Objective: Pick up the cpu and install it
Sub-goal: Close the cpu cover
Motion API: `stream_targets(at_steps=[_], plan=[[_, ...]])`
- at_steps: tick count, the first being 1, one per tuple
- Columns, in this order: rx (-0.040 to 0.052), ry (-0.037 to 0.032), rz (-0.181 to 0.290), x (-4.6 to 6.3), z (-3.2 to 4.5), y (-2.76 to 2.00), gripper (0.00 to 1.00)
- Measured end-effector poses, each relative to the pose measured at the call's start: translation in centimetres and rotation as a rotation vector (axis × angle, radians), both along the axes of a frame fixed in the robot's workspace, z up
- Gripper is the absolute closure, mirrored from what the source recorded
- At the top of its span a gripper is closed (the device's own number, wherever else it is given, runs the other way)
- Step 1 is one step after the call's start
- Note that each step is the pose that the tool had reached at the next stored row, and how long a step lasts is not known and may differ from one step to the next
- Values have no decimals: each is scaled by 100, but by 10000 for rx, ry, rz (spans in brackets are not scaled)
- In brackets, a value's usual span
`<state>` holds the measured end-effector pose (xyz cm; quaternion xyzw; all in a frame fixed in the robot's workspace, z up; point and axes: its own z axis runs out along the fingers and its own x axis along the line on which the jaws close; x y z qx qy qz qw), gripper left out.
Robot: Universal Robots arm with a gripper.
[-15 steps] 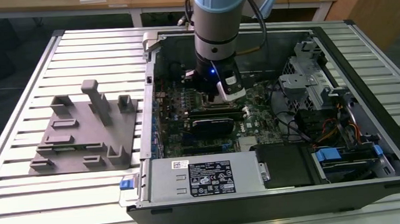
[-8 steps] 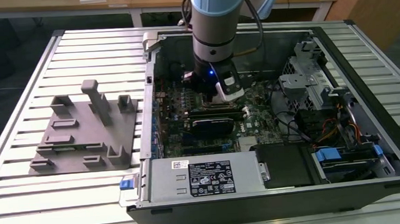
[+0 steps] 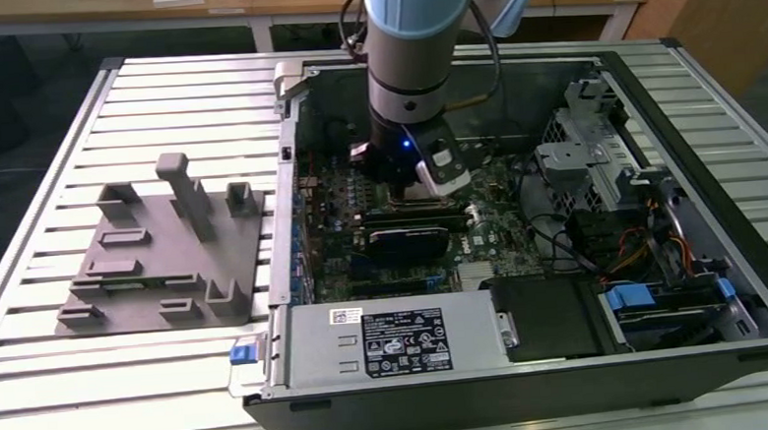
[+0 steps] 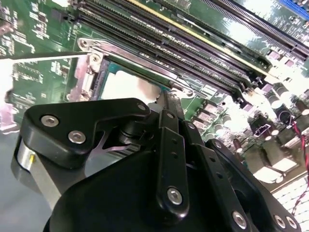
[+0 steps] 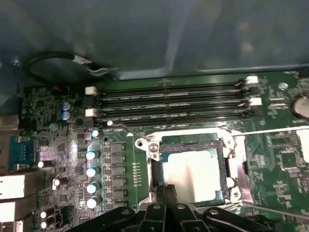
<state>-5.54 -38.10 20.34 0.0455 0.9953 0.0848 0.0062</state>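
Arm vertical inside the open PC case, tool closed at the cpu's edge.

Arm [image 3: 410, 66] drops straight down into the case [image 3: 707, 351], which sits on the slatted worktop [image 3: 51, 390]; wrist is over the motherboard. Black-and-white printed label [image 3: 390, 338] is on the power supply at the camera-side end of the case, print not legible. In the first wrist view the cpu [image 5: 193, 174] lies flat in the socket frame [image 5: 193, 131], silver top up, beside the memory slots [image 5: 169, 104]. Tool [image 5: 166, 192] fingers are pressed together with nothing between them, tips at the cpu's edge; can't tell if they touch it. Grey fixture [image 3: 162, 256] is outside the case, on the exterior view's left.
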Motion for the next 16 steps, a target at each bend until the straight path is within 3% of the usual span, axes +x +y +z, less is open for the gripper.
stream_targets(at_steps=[16], plan=[[0, 0, 1015, -3, -53, 26, 89]])
